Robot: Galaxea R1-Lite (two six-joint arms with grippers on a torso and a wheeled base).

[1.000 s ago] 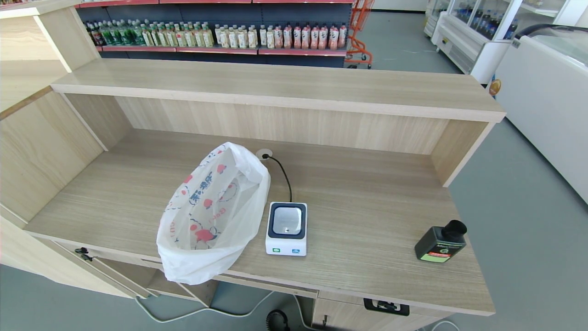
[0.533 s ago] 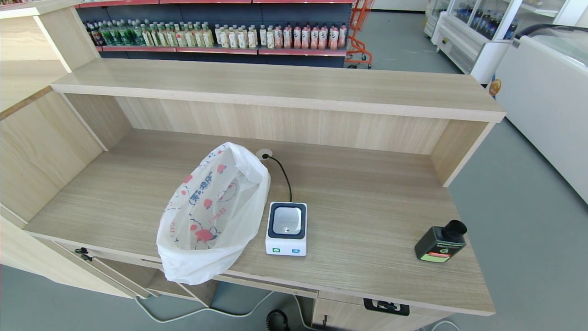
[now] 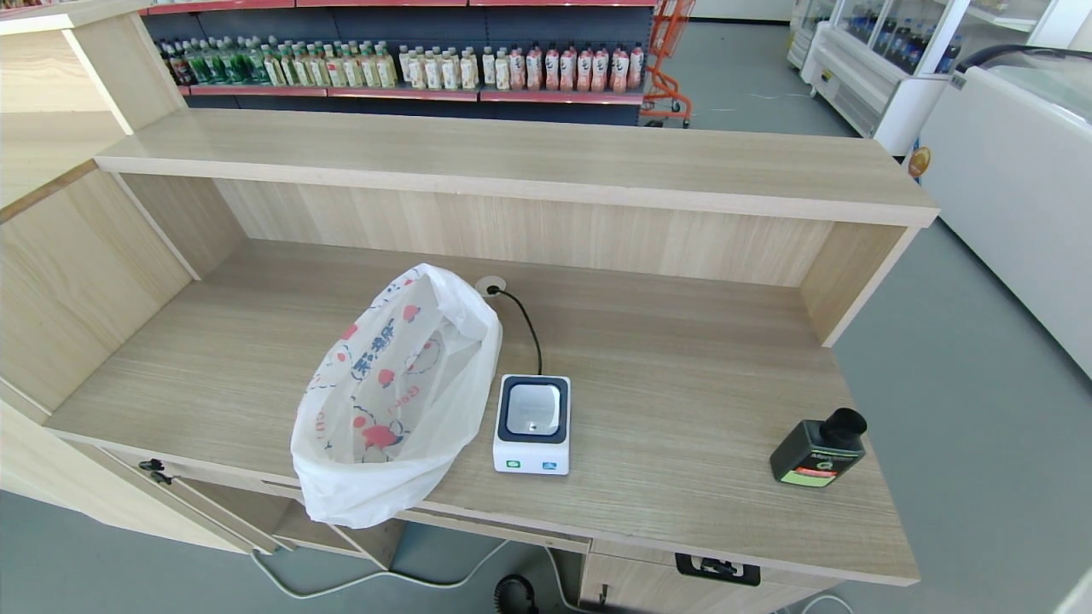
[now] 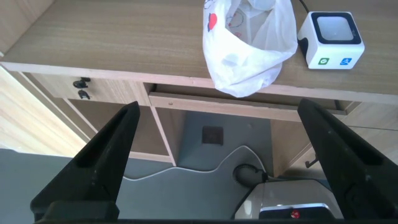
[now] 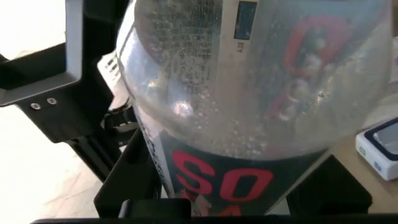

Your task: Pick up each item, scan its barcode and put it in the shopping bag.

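I hold a clear fizzy bottle (image 5: 249,81) pinched in the right end effector (image 5: 230,186), the scanner (image 5: 379,146) on the tabletop (image 3: 682,375) beyond it; the left end effector (image 4: 217,112) hangs spread in front of the bag (image 4: 249,43).

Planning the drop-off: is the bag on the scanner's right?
No, the bag stands to the left of the scanner, close beside it.

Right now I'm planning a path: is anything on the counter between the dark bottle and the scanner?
Nothing visible: bare counter lies between the dark bottle and the scanner. The shopping bag stands beside the scanner, on the robot's left.
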